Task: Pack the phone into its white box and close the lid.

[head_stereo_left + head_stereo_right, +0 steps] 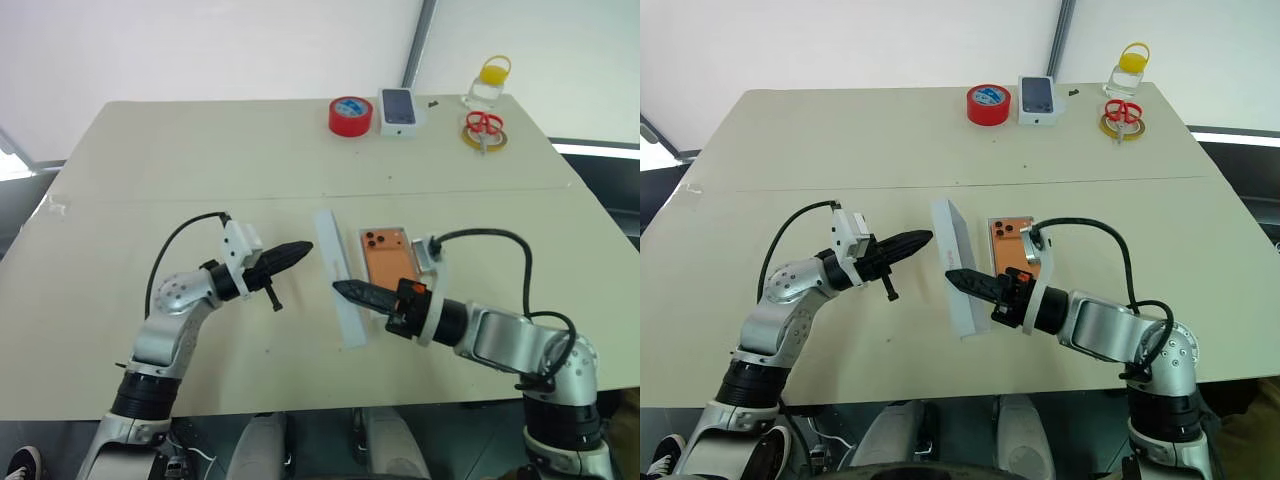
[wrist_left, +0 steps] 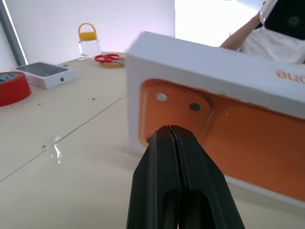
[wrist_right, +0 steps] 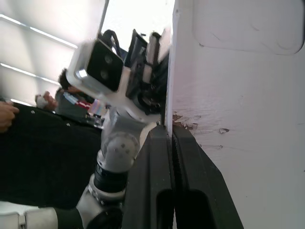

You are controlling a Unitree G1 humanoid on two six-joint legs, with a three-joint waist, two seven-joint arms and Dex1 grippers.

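Note:
The orange phone (image 1: 385, 262) lies camera side up inside the white box (image 1: 383, 229), right of the table's middle. Just left of the box, the lid (image 1: 333, 250) is held up in the air, tilted. Its outer face with the orange phone picture (image 2: 228, 133) faces my left gripper (image 1: 305, 248), which is shut and points at it from a short gap away. My right gripper (image 1: 340, 289) is shut, and its fingertips pinch the lid's thin edge. The lid's edge runs in between its fingers.
At the table's far edge sit a red tape roll (image 1: 350, 116), a small white box with a dark phone picture (image 1: 397, 112), a clear jar with a yellow cap (image 1: 490, 82) and red-handled scissors (image 1: 483, 128). A person (image 2: 281, 28) is beyond the table.

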